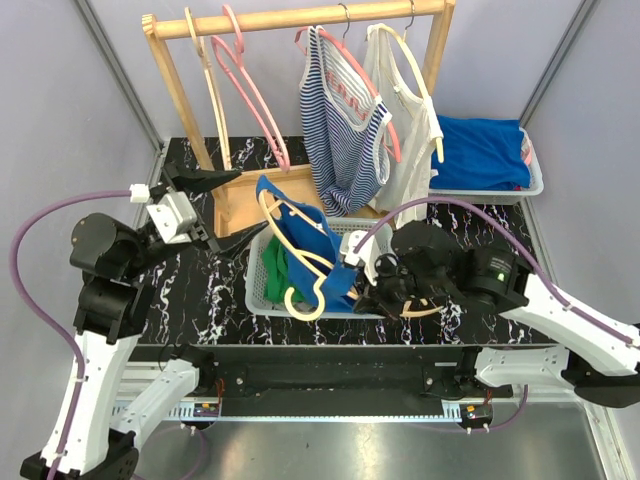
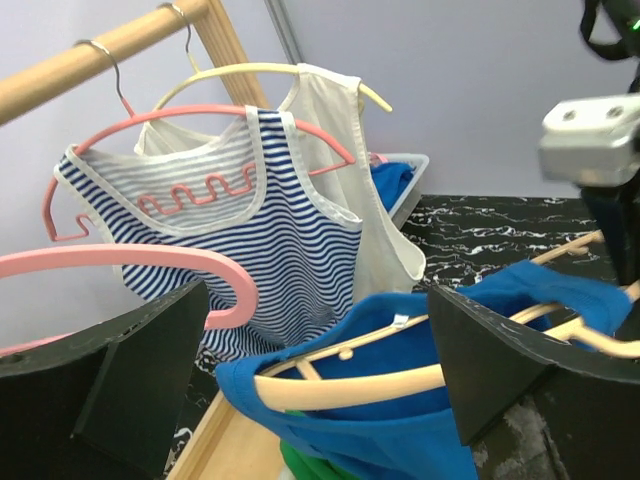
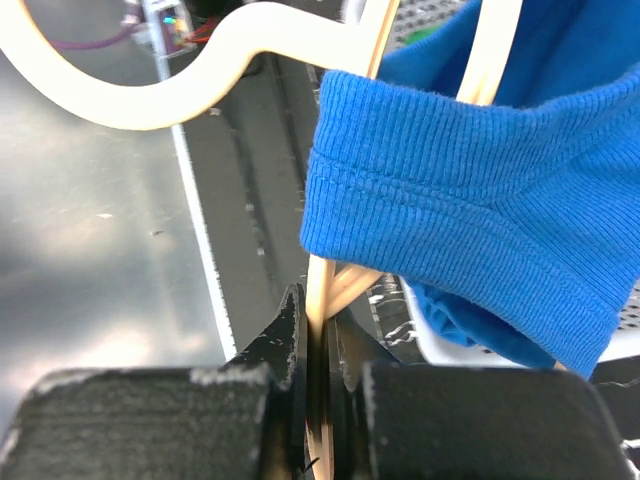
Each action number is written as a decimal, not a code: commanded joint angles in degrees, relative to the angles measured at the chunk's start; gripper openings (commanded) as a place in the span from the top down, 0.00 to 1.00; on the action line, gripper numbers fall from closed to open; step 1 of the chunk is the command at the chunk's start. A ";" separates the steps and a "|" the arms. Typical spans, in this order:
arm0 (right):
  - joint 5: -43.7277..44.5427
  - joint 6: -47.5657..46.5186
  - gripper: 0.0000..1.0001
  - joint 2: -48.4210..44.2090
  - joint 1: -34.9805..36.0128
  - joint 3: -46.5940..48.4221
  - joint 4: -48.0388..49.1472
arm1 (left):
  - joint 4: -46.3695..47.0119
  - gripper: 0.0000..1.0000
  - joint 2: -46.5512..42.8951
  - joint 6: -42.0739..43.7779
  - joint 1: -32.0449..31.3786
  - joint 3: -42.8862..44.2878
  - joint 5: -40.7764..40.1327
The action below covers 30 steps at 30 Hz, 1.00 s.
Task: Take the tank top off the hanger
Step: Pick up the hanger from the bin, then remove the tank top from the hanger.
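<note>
Blue tank top (image 1: 312, 240): hung on a cream hanger (image 1: 303, 303), tilted over the white basket (image 1: 254, 292) on the worktop (image 1: 190, 300). Right pincer (image 3: 318, 322): pressed together on the hanger's thin bar, just beside a strap. Left pincer (image 1: 218, 212): spread wide, holding nothing, facing the top. Step in hand: hanger steadied, cloth not yet gripped. Next move probably calls for the left pincer to go to the hanger, the top staying on.

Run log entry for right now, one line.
right end effector: shut on cream hanger | blue tank top: on hanger, over basket | left end effector: open, empty
</note>
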 commanded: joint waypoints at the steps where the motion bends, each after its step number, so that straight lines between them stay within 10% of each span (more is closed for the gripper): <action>1: -5.41 0.11 1.00 -4.64 -0.11 5.92 1.45 | -0.62 0.01 2.03 2.01 -0.10 1.95 1.53; 24: -19.56 3.45 1.00 -6.14 -0.02 13.05 -1.54 | 2.45 0.05 3.88 0.96 -0.10 1.87 4.88; 30: -19.65 3.63 1.00 -5.17 -0.11 13.92 -1.10 | 1.41 0.26 3.97 1.83 -0.10 1.16 7.16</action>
